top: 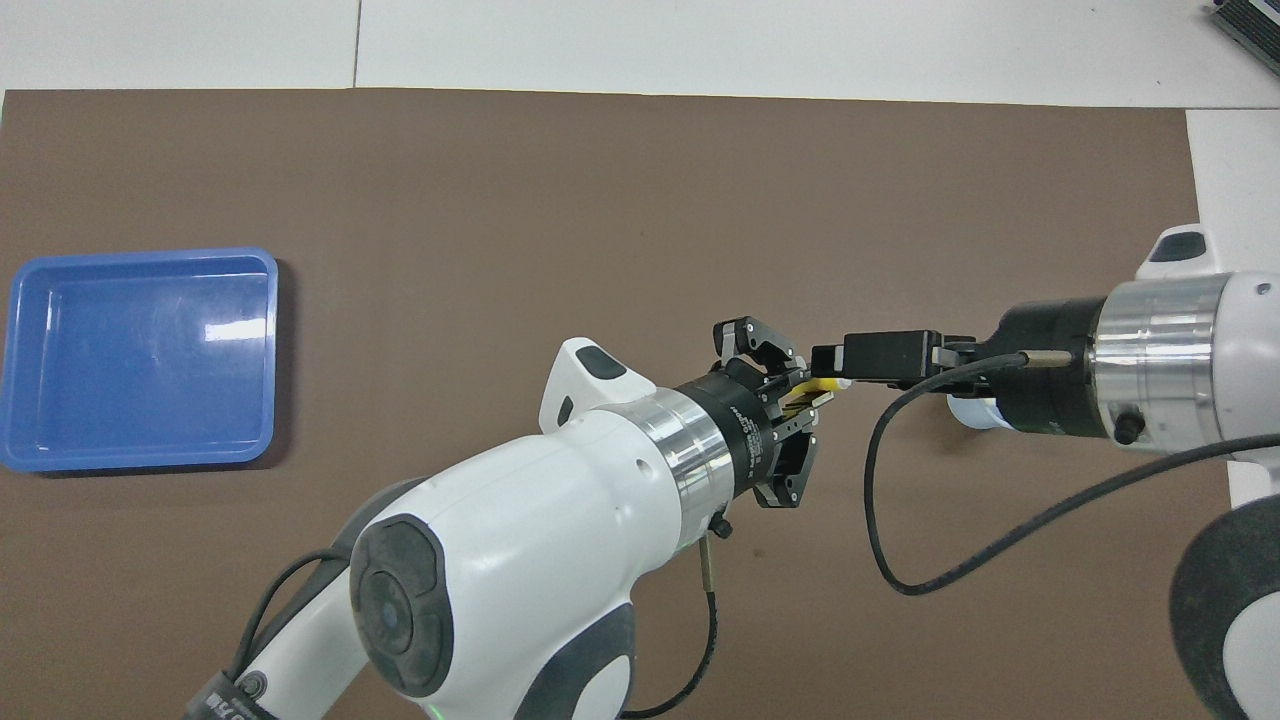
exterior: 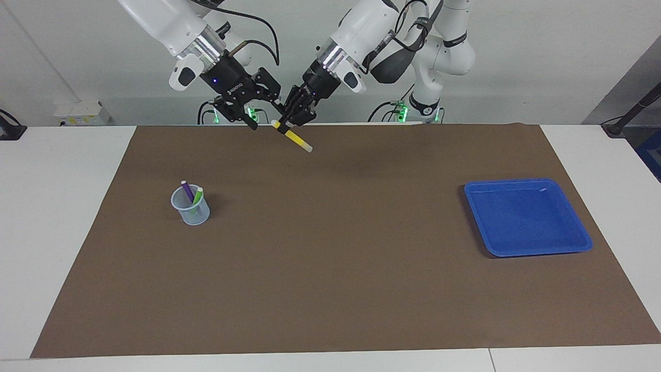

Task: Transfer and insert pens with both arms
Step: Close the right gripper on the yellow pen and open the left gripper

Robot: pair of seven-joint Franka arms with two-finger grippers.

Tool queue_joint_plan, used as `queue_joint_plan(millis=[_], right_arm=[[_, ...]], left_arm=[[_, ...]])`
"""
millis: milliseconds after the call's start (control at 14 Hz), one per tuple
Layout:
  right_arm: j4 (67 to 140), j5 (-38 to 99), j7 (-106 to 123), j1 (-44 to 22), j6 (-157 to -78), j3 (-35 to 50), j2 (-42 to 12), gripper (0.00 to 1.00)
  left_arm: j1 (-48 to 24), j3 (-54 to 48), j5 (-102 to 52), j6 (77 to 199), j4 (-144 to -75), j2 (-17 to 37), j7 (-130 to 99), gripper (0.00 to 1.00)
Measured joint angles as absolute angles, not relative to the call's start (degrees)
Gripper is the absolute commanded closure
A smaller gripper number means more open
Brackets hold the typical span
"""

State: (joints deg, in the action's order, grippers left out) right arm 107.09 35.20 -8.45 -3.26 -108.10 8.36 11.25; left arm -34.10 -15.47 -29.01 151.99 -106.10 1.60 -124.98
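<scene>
Facing view shows your handover step — left gripper [exterior: 287,125] clamps the yellow pen [exterior: 295,137]; right gripper [exterior: 263,110] beside it, whether gaping I cannot tell — next, close it on the pale end.

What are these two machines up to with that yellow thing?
The left pincer is shut on a yellow pen, holding it up over the brown mat. The right pincer is at the pen's pale end, looking set to take it over. A purple pen and a green pen already stand in the clear cup. The blue tray has no pens in it.
</scene>
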Motion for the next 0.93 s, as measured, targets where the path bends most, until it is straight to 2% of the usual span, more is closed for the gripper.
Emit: queue_joint_plan(millis=[428,641,927], right_arm=[[107.2,35.2,-8.4,-3.3,-108.1,8.4,11.2,0.33],[107.2,35.2,-8.4,-3.3,-108.1,8.4,11.2,0.34],[107.2,35.2,-8.4,-3.3,-108.1,8.4,11.2,0.45]], left_arm=[[-34.4,-15.6,-29.0,152.2,-106.1,1.7,-125.1,1.0],[-34.4,-15.6,-29.0,152.2,-106.1,1.7,-125.1,1.0],[-34.4,-15.6,-29.0,152.3,-105.9,1.7,-125.5,1.0]])
